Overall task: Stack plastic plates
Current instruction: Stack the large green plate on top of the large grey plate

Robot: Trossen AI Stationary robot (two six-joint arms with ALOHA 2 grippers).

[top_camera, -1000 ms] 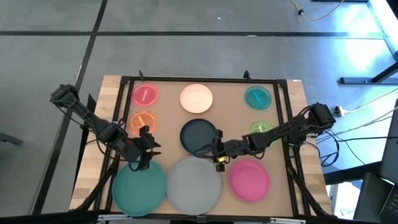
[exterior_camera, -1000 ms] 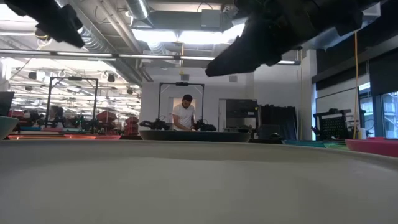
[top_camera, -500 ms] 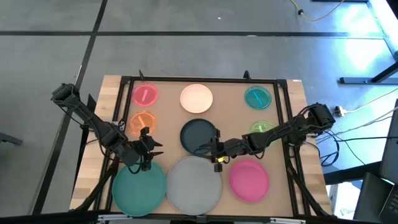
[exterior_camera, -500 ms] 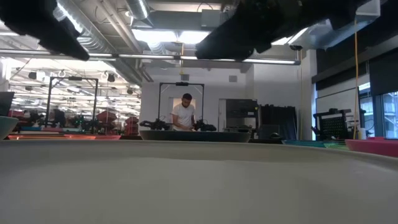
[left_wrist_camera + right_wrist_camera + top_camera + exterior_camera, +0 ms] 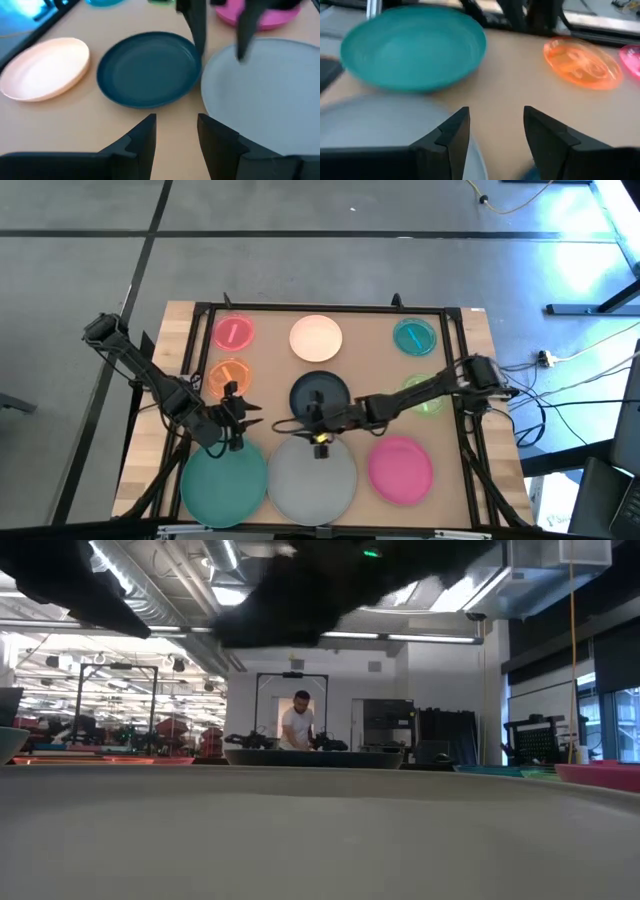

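Nine plates lie flat on the table. Far row: small pink [image 5: 233, 332], cream [image 5: 316, 337], small blue [image 5: 414, 336]. Middle row: small orange [image 5: 229, 375], dark grey [image 5: 320, 395], small green [image 5: 428, 394]. Near row: large teal [image 5: 223, 480], large grey [image 5: 315, 477], large pink [image 5: 400, 468]. My left gripper [image 5: 232, 422] hangs open between the orange and teal plates, its fingers [image 5: 175, 132] pointing toward the dark grey plate [image 5: 147, 67]. My right gripper [image 5: 312, 426] is open [image 5: 492, 130] above the gap between the dark grey and large grey plates, facing the teal plate [image 5: 415, 45].
A black frame [image 5: 320, 309] runs round the work area on the wooden table. The grey plate's rim [image 5: 320, 840] fills the low view's foreground, and a person [image 5: 297, 725] stands in the room far behind. Bare table [image 5: 75, 120] lies between the plates.
My right gripper has swept toward the table's left, from the dark grey plate's right edge to its near edge, beside the large grey plate. It stays open. The plates have kept still and my left arm has moved slightly.
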